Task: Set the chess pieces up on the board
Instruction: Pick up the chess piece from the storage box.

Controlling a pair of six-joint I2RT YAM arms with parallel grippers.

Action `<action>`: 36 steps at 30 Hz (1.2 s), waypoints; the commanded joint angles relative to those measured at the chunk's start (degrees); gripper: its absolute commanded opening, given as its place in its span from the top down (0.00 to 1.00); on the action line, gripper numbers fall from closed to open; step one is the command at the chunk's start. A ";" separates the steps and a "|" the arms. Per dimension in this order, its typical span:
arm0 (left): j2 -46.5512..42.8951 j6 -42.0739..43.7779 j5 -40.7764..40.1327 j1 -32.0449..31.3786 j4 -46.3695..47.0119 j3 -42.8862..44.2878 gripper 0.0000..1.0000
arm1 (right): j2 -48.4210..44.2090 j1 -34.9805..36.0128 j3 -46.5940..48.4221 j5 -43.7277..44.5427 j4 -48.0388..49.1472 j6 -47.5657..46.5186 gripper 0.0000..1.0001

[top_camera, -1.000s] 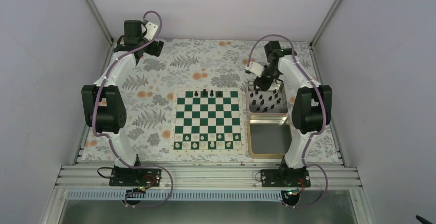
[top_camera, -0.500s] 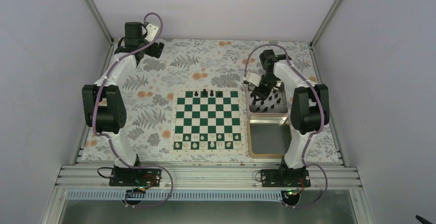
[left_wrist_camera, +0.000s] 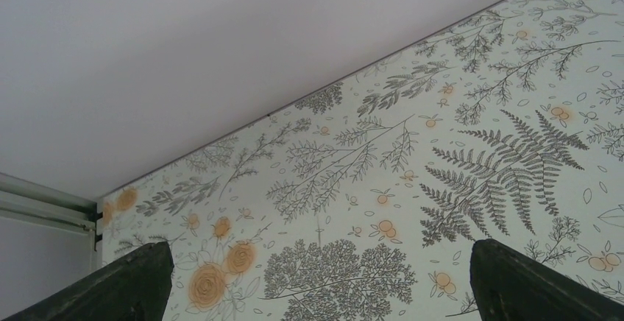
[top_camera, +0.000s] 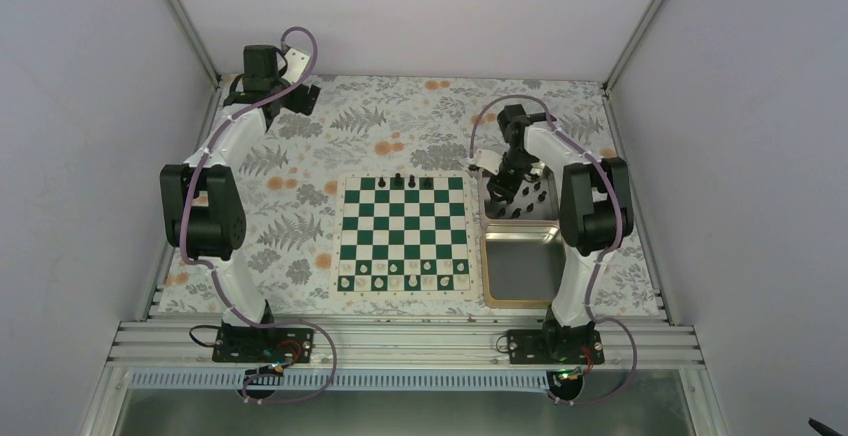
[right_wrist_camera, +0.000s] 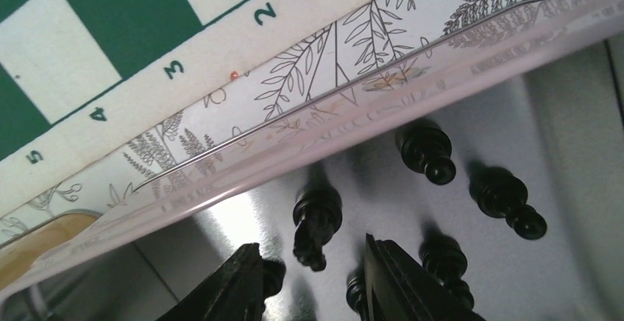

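Observation:
The green-and-white board (top_camera: 404,234) lies mid-table, and its edge (right_wrist_camera: 110,34) shows in the right wrist view. A few black chess pieces (top_camera: 404,182) stand on its far row. More black pieces (right_wrist_camera: 427,150) stand in a silver tin (top_camera: 548,206) to the right of the board. My right gripper (right_wrist_camera: 313,266) is down inside that tin, open a little. A black knight (right_wrist_camera: 315,221) stands in the gap just ahead of its tips, touching neither finger. My left gripper (left_wrist_camera: 316,280) is wide open and empty over the floral cloth at the far left corner (top_camera: 300,96).
Small white pieces (top_camera: 404,281) fill the board's near rows. An empty gold-rimmed tin lid (top_camera: 522,268) lies just nearer than the pieces tin. The tin's left wall (right_wrist_camera: 412,78) rises between the knight and the board. Enclosure walls stand on three sides.
My right gripper has moved nearer and lower into the tin, toward its left wall, and its jaws have narrowed slightly. The left arm has stayed still.

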 commanded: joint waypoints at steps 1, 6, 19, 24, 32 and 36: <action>-2.00 0.44 1.18 0.32 0.92 -0.45 0.00 | 1.77 0.48 -0.41 0.78 2.01 0.96 0.62; -2.09 0.74 1.27 0.35 0.95 -0.69 0.00 | 2.57 0.50 -0.55 0.49 2.29 0.83 0.62; -2.08 0.87 2.37 0.37 0.55 -0.33 0.00 | 2.03 0.58 -1.22 1.37 2.55 1.48 0.86; -2.23 0.83 2.45 0.33 0.44 -0.40 0.00 | -0.38 0.76 0.20 2.65 -0.29 1.79 0.87; -2.33 0.75 2.54 0.36 0.46 -0.06 0.00 | -1.91 2.89 10.82 7.62 -6.57 1.79 0.87; -2.74 0.73 1.35 0.37 0.57 -0.35 0.00 | -0.62 5.93 16.24 9.82 -7.83 1.34 0.89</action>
